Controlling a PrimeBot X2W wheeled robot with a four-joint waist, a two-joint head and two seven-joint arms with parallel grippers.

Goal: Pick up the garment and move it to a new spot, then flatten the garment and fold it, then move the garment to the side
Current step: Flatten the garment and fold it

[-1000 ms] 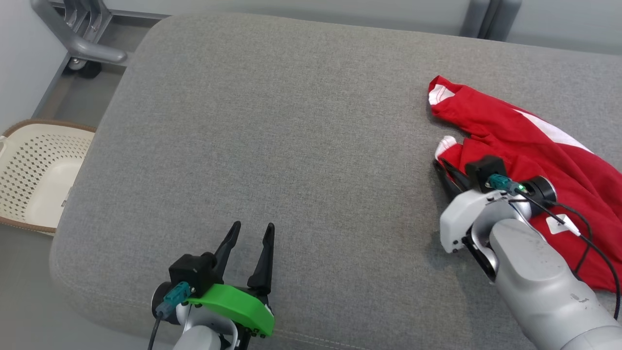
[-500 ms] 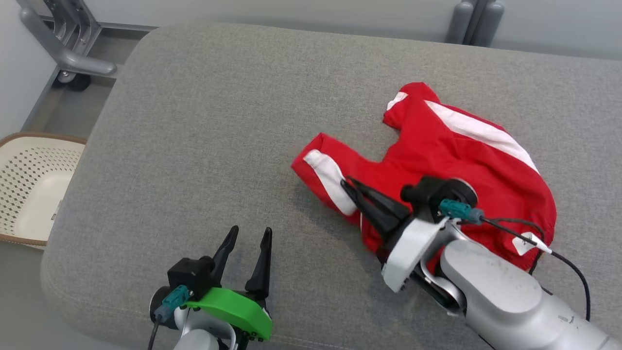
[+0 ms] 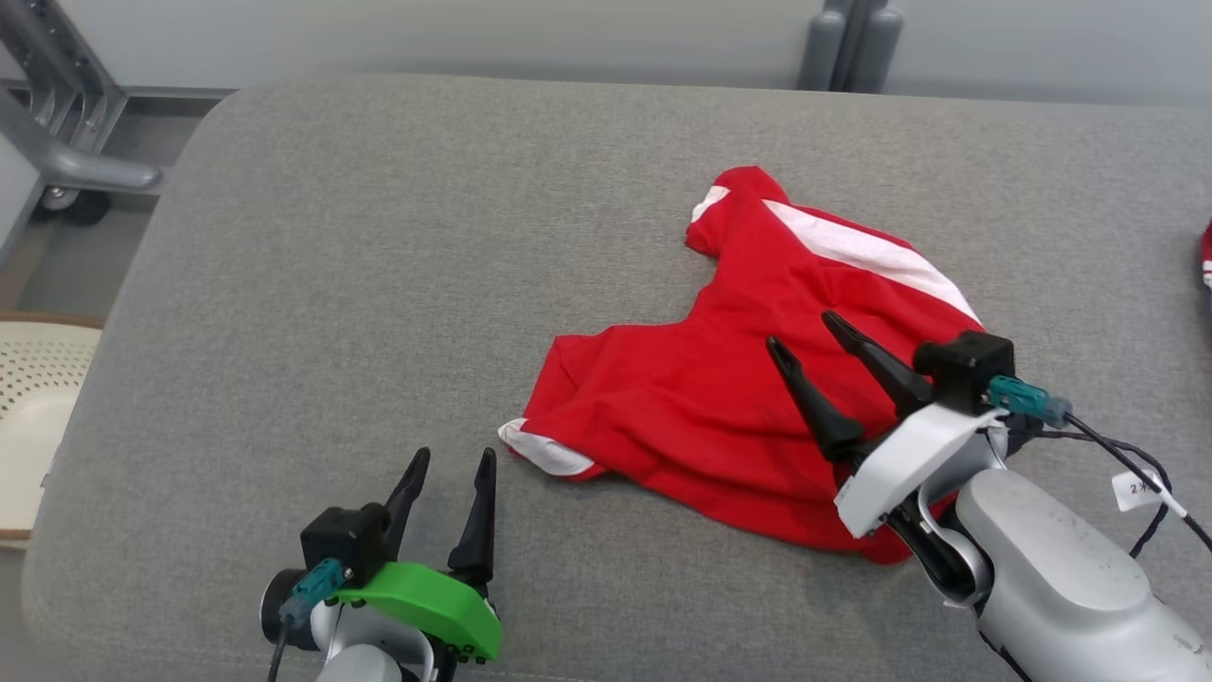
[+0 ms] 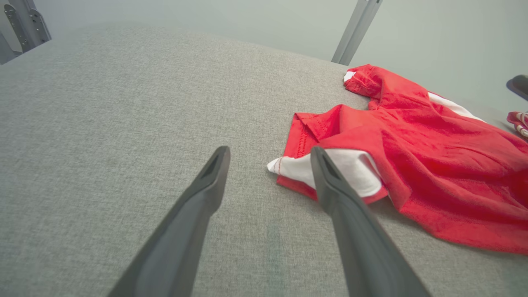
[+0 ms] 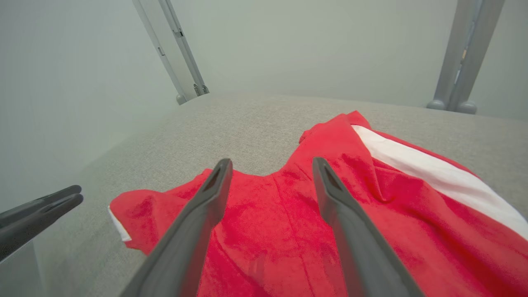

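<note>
Red is what catches the eye here: the garment (image 3: 720, 417) lies crumpled on the grey padded bench (image 3: 379, 237), a little right of its middle. A white stripe (image 3: 852, 251) runs along its far shoulder, and a white cuff (image 3: 549, 459) pokes out at the near left corner. The cloth is rumpled and partly doubled over itself, not spread flat.

The right pincer (image 3: 800, 330) hangs over the garment's right half with its two dark fingers spread apart and nothing between them. In the right wrist view the red cloth shows plainly in the gap. I cannot tell whether the fingertips touch the fabric.

The left pincer (image 3: 454, 455) sits near the bench's front edge, likewise released and empty, pointing across the grey cover. Its tips are just beside the white cuff, but apart from it.

Off the bench's left end stands a cream perforated basket (image 3: 38, 379). Behind that is a grey metal frame (image 3: 57, 161) on a wheel. At the far right edge of the bench a scrap of red and white cloth (image 3: 1207, 265) peeks in, well apart from the garment.
</note>
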